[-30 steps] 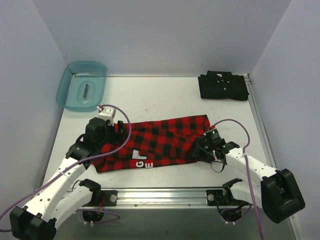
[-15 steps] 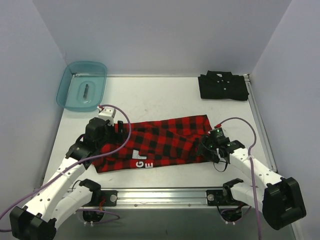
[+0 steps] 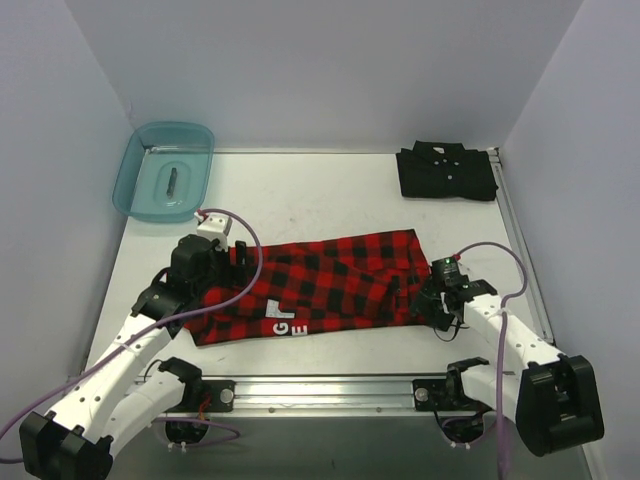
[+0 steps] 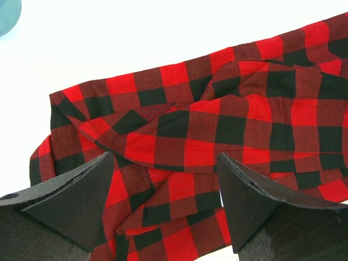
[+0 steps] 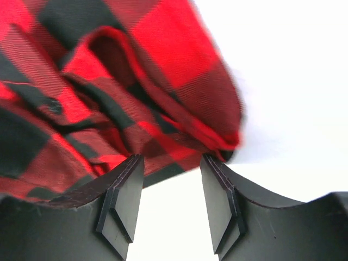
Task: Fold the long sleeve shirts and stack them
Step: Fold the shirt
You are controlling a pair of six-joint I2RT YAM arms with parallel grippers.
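Note:
The red-and-black plaid shirt (image 3: 320, 285) lies as a long folded band across the middle of the table, with white letters near its front edge. My left gripper (image 3: 238, 262) is open over the shirt's left end. In the left wrist view (image 4: 166, 201) its fingers straddle rumpled plaid cloth (image 4: 217, 125). My right gripper (image 3: 422, 300) is open at the shirt's right end. In the right wrist view (image 5: 172, 190) bare table shows between the fingers, and the bunched plaid edge (image 5: 109, 81) lies just past the tips. The black shirt (image 3: 446, 172) lies folded at the back right.
A translucent teal bin (image 3: 165, 170) stands at the back left corner. Grey walls close in the table on the left, back and right. A metal rail (image 3: 330, 390) runs along the near edge between the arm bases.
My right gripper has slid to the right, from over the shirt's right part to its right edge. The left arm and the shirts have not moved.

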